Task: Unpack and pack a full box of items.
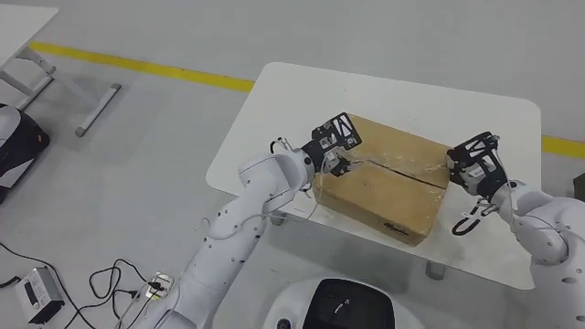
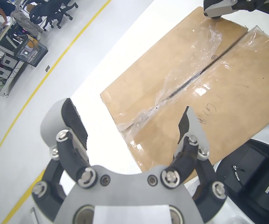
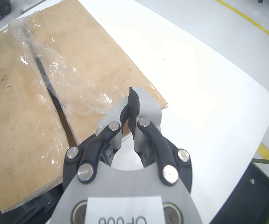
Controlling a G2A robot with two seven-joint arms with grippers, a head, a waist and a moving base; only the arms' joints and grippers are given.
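Observation:
A brown cardboard box (image 1: 384, 178) lies on the white table (image 1: 475, 114), its two top flaps down and its middle seam covered with crinkled clear tape (image 2: 183, 71). My left gripper (image 1: 334, 151) hovers open over the box's end nearest it, one finger over the table, the other over a flap (image 2: 230, 87). My right gripper (image 1: 471, 166) is at the opposite end, shut with nothing visibly between its fingers (image 3: 131, 110), close to the flap's edge; it also appears far off as the right gripper (image 2: 221, 5) in the left wrist view. The seam (image 3: 55, 101) gapes slightly there.
Bare white tabletop (image 3: 207, 71) lies beyond the box on the far side. A yellow floor line (image 1: 137, 66) runs past the table. Another table's leg (image 1: 91, 110) stands off to one side. Office chairs and benches (image 2: 20, 24) are far away in the room.

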